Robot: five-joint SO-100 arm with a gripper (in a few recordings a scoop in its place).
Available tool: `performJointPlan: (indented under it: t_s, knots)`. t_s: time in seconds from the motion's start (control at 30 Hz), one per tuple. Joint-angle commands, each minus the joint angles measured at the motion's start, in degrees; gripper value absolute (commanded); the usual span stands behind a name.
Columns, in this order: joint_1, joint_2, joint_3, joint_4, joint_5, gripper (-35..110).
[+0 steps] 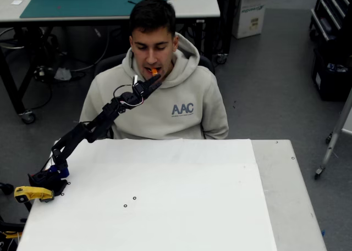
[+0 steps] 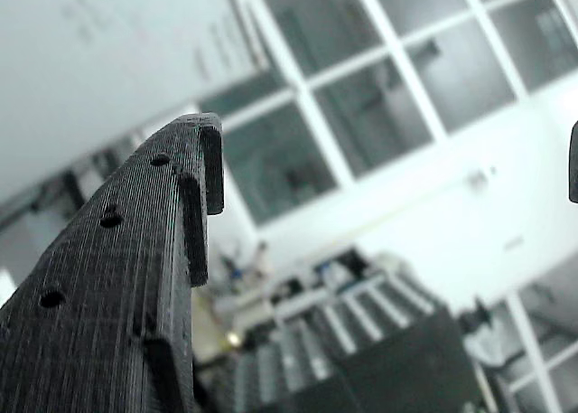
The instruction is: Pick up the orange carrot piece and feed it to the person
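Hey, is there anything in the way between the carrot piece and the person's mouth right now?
Nothing visible stands between them. In the overhead view the orange carrot piece is already at the person's open mouth, with the gripper raised right up to it. Whether the fingers are gripping it cannot be told.

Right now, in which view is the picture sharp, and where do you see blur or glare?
Overhead view: evenly lit and sharp; the person, the gripper and the orange carrot piece read clearly, the white table bright without harsh glare. Wrist view: the near black finger is sharp, the background windows are soft, hazy and washed out.
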Motion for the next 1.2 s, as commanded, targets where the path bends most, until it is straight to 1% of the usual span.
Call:
performJointPlan:
  t_s: [0.0,0.27,0.33,0.4,0.53,0.57,0.7,0.9,1.17]
  knots:
    - [1.05,3.52,-1.49,-0.62,-0.35,33]
    - [0.79,3.96,-1.32,-0.62,-0.88,32]
    - [0.79,4.04,-1.05,-0.62,-0.70,29]
    - [0.88,4.04,-0.97,-0.62,-0.79,21]
    - [0.70,4.13,-0.88,-0.62,-1.05,-4]
    - [0.62,4.13,-0.88,-0.62,-1.05,-6]
    - [0.44,3.96,-0.97,-0.62,-0.70,2]
    - [0.44,4.13,-0.62,-0.53,-0.44,-3]
    - [0.18,4.22,2.55,0.35,-0.26,-3]
